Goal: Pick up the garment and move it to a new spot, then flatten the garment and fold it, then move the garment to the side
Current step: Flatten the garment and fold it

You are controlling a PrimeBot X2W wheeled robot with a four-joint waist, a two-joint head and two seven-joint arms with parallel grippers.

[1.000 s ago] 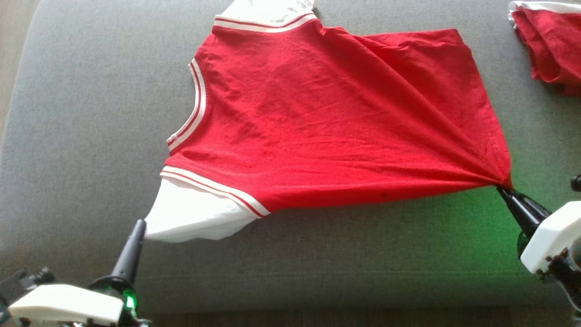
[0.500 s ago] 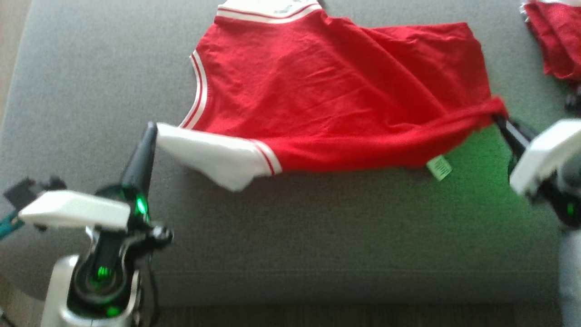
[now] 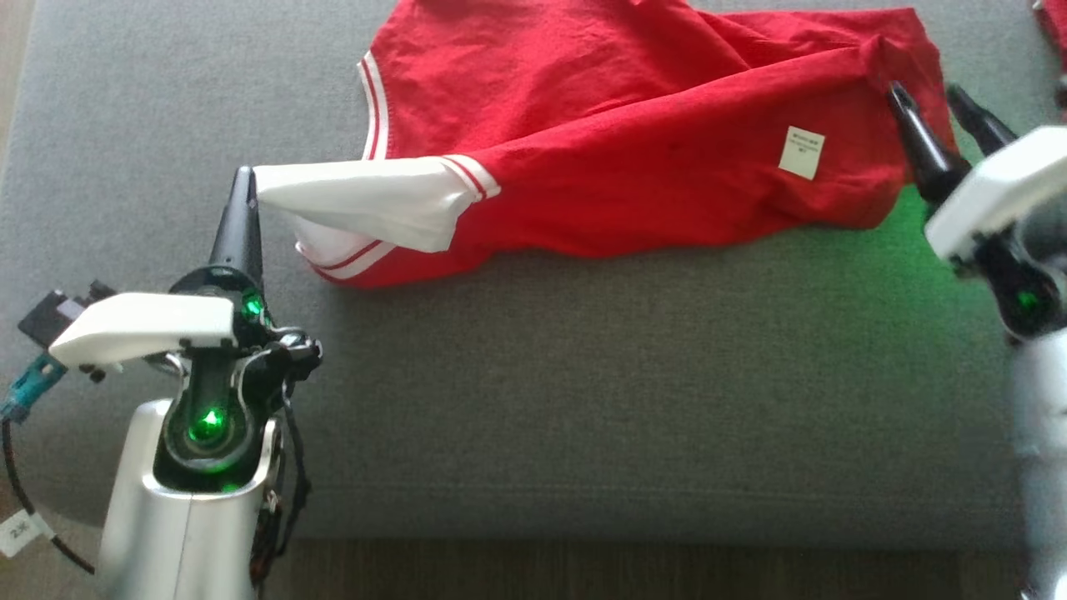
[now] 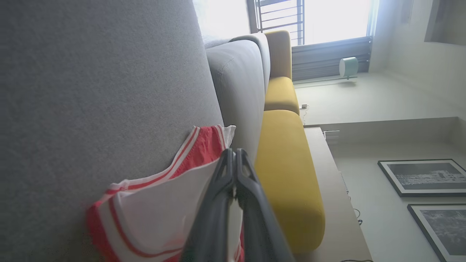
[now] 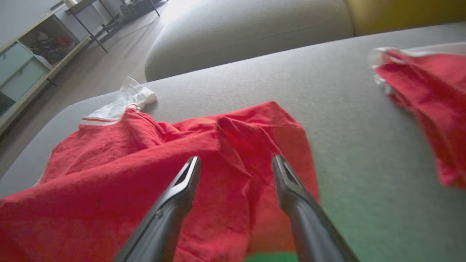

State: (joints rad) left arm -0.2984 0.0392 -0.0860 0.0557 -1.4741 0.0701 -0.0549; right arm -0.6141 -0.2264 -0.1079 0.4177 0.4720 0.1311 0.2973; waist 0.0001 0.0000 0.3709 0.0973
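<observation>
The garment (image 3: pixel 583 100) lies on the grey sofa seat (image 3: pixel 583 375), its near edge folded back over itself with a small white label (image 3: pixel 801 152) showing. My left gripper (image 3: pixel 244 179) is shut on the tip of the white sleeve (image 3: pixel 367 200), holding it stretched just above the seat. In the left wrist view the closed left gripper (image 4: pixel 233 154) pinches the white sleeve (image 4: pixel 153 214). My right gripper (image 3: pixel 927 93) stands open at the hem corner on the right. In the right wrist view the right gripper (image 5: pixel 236 162) hovers over the rumpled red garment (image 5: pixel 109 174), holding nothing.
Another red cloth (image 3: pixel 1052 21) lies at the seat's far right, also seen as the red cloth (image 5: pixel 429 94). A grey backrest (image 4: pixel 240 80) and yellow cushions (image 4: pixel 287 174) stand beyond. The sofa's front edge (image 3: pixel 583 533) runs along the bottom.
Both grippers carried the garment's near edge away from me, folding it over the body. The right gripper has opened and let go of the hem corner. The left stays shut on the sleeve.
</observation>
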